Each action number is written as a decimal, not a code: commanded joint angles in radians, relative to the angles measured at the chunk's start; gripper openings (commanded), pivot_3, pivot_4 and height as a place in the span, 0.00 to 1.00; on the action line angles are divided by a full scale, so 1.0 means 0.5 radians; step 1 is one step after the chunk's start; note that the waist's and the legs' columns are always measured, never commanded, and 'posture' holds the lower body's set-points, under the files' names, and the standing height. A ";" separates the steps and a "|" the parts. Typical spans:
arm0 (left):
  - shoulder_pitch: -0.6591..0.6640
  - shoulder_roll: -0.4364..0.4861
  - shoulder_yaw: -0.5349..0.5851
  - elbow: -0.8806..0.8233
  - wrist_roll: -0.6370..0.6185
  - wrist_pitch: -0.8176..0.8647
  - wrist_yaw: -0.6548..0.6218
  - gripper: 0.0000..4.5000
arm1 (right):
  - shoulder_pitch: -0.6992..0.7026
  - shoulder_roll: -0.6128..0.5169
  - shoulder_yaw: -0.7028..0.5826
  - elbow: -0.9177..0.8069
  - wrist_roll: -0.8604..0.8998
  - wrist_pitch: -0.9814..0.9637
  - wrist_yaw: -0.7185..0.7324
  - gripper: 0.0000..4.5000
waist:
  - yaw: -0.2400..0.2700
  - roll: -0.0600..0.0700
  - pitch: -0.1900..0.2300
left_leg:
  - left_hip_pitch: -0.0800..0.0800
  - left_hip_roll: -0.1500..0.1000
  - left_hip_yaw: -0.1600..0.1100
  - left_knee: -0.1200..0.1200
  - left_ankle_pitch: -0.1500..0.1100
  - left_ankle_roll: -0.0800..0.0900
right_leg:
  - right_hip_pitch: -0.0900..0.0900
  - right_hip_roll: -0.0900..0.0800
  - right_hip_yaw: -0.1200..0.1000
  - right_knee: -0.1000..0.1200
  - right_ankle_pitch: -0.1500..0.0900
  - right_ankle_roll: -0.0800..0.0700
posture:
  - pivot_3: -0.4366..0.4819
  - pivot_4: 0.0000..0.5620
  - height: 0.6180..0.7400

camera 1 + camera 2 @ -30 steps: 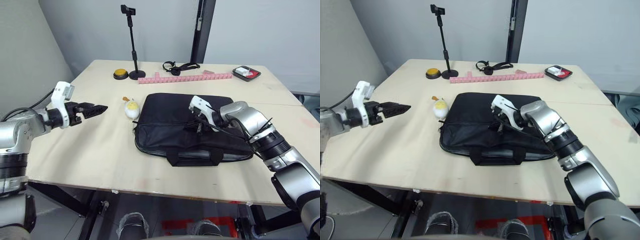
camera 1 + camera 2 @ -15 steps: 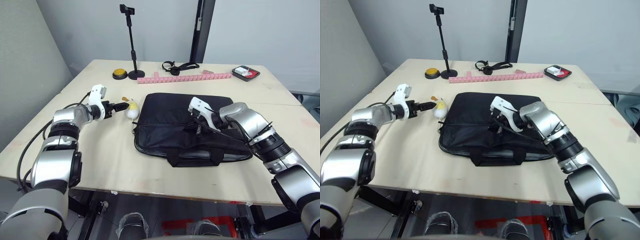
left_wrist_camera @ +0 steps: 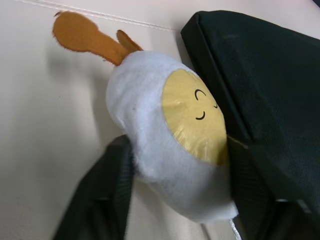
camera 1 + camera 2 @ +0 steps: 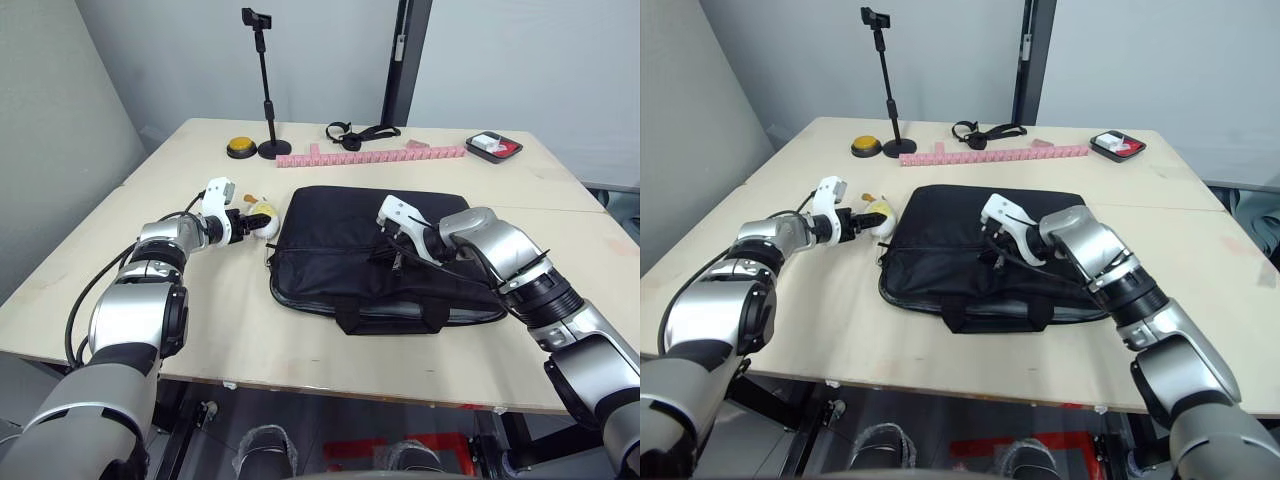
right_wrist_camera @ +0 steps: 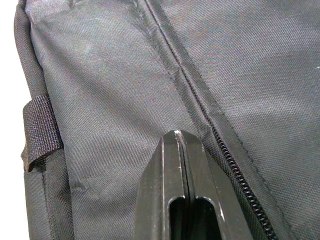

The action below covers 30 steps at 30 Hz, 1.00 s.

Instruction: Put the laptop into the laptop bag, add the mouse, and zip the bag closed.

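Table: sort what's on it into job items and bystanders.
Job:
laptop bag, black, lying flat; right claw shut, tips against its fabric.
soft toy between the left claw fingers

Bystanders:
phone stand
yellow button
pink strip
headset
tray

No readable text, labels, brands or numbers; only a drawn smiling face on the soft toy (image 3: 172, 145)
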 commanded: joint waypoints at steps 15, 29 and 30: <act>0.396 0.294 0.219 -1.438 -0.361 0.724 -0.252 0.01 | 0.054 -0.059 0.072 0.081 -0.103 0.025 -0.021 0.00 | -0.013 0.002 0.001 | 0.000 0.000 0.002 -0.013 0.000 0.000 | 0.000 0.000 -0.002 -0.011 0.000 0.000 | 0.48 0.27 0.99; 1.393 0.622 0.256 -3.015 -0.816 1.161 -0.272 0.01 | -0.033 0.025 0.175 0.246 -0.159 -0.026 -0.019 0.00 | -0.038 0.002 0.001 | 0.002 0.000 0.004 -0.020 -0.001 0.000 | -0.001 0.000 -0.002 -0.016 -0.001 0.001 | 0.48 0.27 0.99; 1.462 0.669 0.205 -3.085 -0.797 1.112 -0.301 0.01 | -0.046 0.038 0.183 0.265 -0.164 -0.029 -0.020 0.00 | -0.041 0.003 0.001 | 0.004 0.000 0.006 -0.022 -0.001 0.000 | -0.001 0.000 -0.001 -0.017 -0.002 0.002 | 0.48 0.27 0.99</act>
